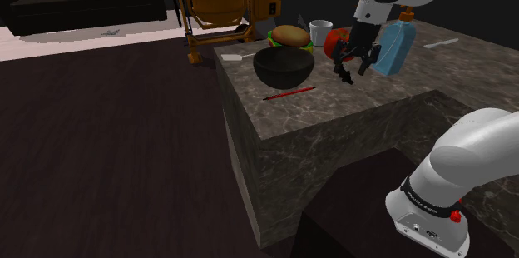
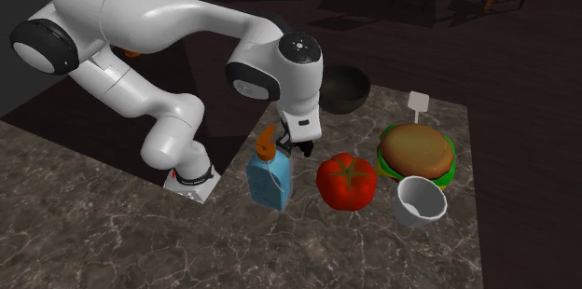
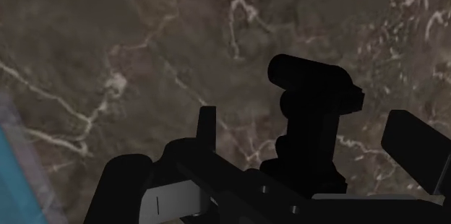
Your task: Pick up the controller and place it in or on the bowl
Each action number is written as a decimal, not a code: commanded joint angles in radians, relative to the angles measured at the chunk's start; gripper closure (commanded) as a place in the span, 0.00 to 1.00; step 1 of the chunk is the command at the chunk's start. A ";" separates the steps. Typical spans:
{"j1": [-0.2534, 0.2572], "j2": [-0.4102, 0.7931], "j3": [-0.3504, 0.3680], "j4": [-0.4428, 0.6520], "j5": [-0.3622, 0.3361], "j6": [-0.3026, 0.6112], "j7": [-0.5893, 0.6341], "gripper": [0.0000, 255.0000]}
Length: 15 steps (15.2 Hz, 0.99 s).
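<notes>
A black controller point(image 3: 312, 114) with a knobbed handle lies on the marbled counter, between the fingers of my gripper point(image 3: 308, 125). The fingers stand apart on either side and do not clasp it. In the shoulder view the gripper point(image 1: 353, 68) hangs low over the counter, between a red tomato point(image 1: 335, 42) and a blue spray bottle point(image 1: 394, 48). The black bowl point(image 1: 284, 66) sits on the counter to that view's left of the gripper, a short way off. In the second exterior view the bowl point(image 2: 343, 89) stands beyond the hand, at the counter's far edge.
A burger point(image 1: 290, 37) and a white cup point(image 1: 321, 32) stand behind the bowl. A red pen point(image 1: 290, 93) lies in front of it, near the counter's edge. A white utensil point(image 1: 237, 57) lies at the counter's corner. Tomato point(image 2: 347, 181) and bottle point(image 2: 270, 177) crowd the hand.
</notes>
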 commanded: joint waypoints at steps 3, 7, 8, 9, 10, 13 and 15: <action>0.000 0.000 0.000 -0.002 0.000 0.002 0.000 0.00; 0.000 0.000 0.000 -0.002 0.000 0.002 0.000 1.00; 0.000 0.000 0.000 -0.002 0.000 0.002 0.000 1.00; 0.000 0.000 0.000 -0.002 0.000 0.002 0.000 1.00; 0.000 0.000 0.000 -0.002 0.000 0.002 -0.001 1.00; 0.000 0.000 0.000 -0.002 0.000 0.002 0.000 1.00; 0.000 0.000 0.000 -0.002 0.000 0.002 0.000 1.00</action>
